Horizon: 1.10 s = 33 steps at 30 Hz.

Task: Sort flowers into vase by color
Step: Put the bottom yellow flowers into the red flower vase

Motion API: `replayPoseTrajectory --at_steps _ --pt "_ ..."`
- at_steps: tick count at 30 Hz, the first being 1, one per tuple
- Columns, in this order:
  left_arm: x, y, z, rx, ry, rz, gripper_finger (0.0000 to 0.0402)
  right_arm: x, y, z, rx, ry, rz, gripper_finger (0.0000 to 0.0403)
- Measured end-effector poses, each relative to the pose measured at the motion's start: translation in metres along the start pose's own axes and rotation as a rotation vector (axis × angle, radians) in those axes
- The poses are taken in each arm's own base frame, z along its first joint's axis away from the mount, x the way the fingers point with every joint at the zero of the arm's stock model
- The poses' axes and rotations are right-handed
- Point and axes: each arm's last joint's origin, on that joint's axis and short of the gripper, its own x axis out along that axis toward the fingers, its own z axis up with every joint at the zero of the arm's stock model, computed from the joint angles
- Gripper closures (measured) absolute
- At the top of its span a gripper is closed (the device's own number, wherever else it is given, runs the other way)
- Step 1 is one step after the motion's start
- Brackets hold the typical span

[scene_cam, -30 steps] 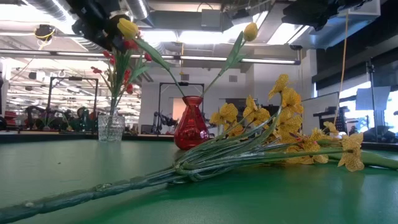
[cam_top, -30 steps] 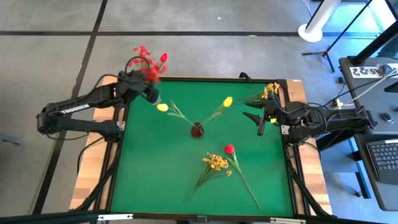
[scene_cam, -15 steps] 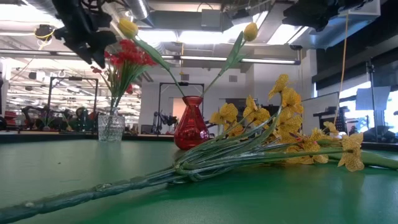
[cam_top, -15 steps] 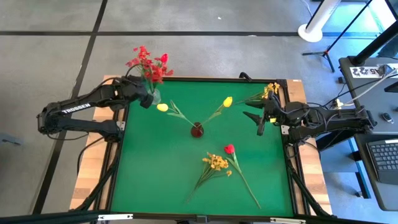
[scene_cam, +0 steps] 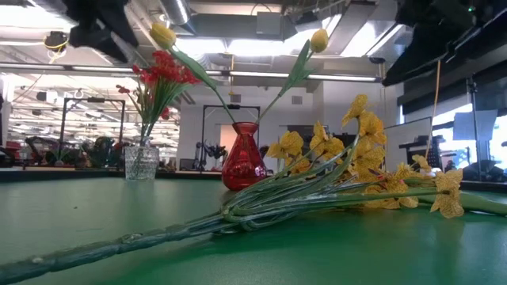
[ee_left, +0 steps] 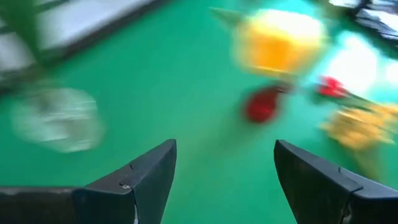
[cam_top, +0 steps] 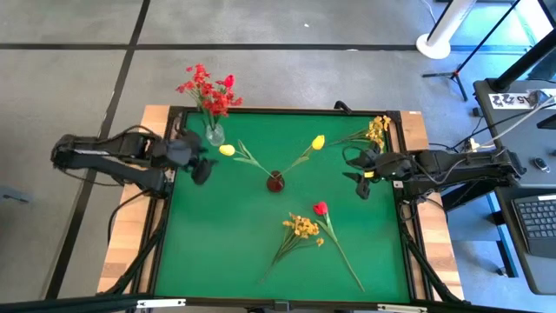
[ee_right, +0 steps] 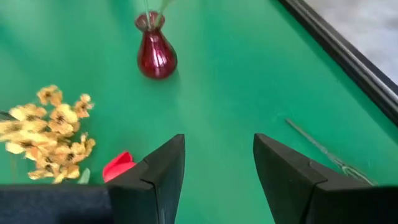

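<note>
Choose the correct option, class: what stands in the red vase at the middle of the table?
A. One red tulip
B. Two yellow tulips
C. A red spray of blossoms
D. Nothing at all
B: the red vase holds two yellow tulips that lean apart, while the red spray stands in the clear glass vase at the far left corner.

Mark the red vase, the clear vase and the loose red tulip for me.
red vase (cam_top: 275, 182), high view, on its body.
clear vase (scene_cam: 141, 162), low view, on its glass wall.
red tulip (cam_top: 320, 208), high view, on its bloom.
</note>
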Motion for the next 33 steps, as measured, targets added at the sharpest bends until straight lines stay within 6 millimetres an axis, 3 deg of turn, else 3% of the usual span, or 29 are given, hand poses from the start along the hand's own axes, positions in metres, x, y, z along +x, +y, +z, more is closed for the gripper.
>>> replayPoseTrajectory --at_steps 5,11,19,26,33 --pt "0.005 -0.045 -0.016 0.117 0.033 -0.176 0.0138 0.007 0.002 -0.001 -0.012 0.03 -0.024 0.0214" --pt "0.019 -0.087 -0.04 0.159 0.045 -0.199 0.0138 0.009 0.003 0.0 -0.012 0.032 -0.026 0.0214" --pt "0.083 -0.164 -0.08 0.308 0.045 -0.36 0.0138 0.009 0.002 0.001 -0.008 0.012 -0.049 0.0214" --pt "0.138 -0.183 -0.104 0.221 0.131 -0.392 0.0138 0.009 0.001 0.002 -0.007 -0.004 -0.085 0.0214" --pt "0.171 -0.201 -0.121 0.129 0.172 -0.548 0.0138 0.009 0.0 0.003 0.004 -0.016 -0.13 0.0214"
